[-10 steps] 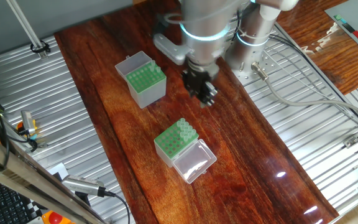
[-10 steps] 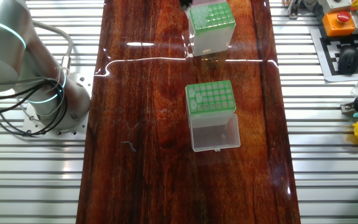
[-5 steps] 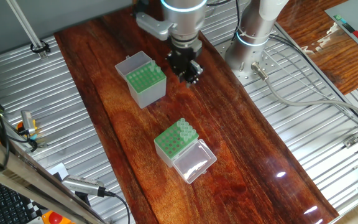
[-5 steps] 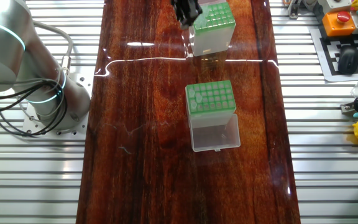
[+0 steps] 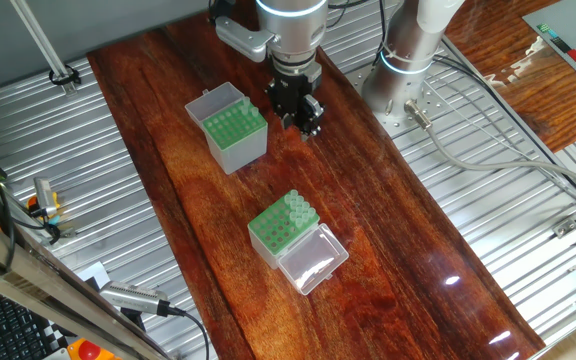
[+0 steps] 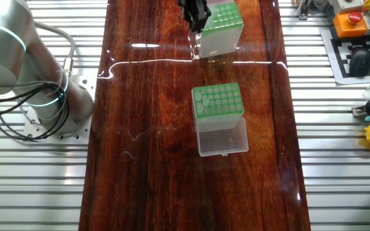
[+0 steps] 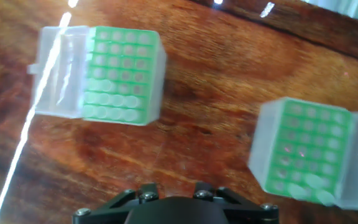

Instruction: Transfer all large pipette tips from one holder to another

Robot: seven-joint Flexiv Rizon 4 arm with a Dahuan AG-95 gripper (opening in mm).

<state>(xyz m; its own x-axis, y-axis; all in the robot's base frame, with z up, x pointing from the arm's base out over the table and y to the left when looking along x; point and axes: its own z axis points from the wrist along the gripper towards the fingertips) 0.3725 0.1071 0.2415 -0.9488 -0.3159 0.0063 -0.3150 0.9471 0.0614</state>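
Gripper (image 5: 298,108) hangs well above the table (image 5: 398,250), just beside the tall grey-sided holder (image 5: 232,128), on its right in one fixed view. It's not over the hole plate. The fingers are partly apart, though the hand view shows only the hand's body. No tip visible in it.

The short lidded box (image 5: 276,232) sits well apart, nearer the camera in that view, with its clear lid (image 5: 313,262) folded open flat on the table.

Large pipette tips (image 5: 298,208): a cluster stands along the far-right edge of the short box. In the hand view that box (image 7: 120,74) shows pale collars filling the two or so rows nearest the hand; the remaining holes look empty.

The tall holder (image 7: 306,152) shows a few pale blobs along its near edge, probably remaining tips, but too blurred to count.

My read: partly done. Several tips are across and some are left to move. Next is likely lining up over a remaining tip in the tall holder.
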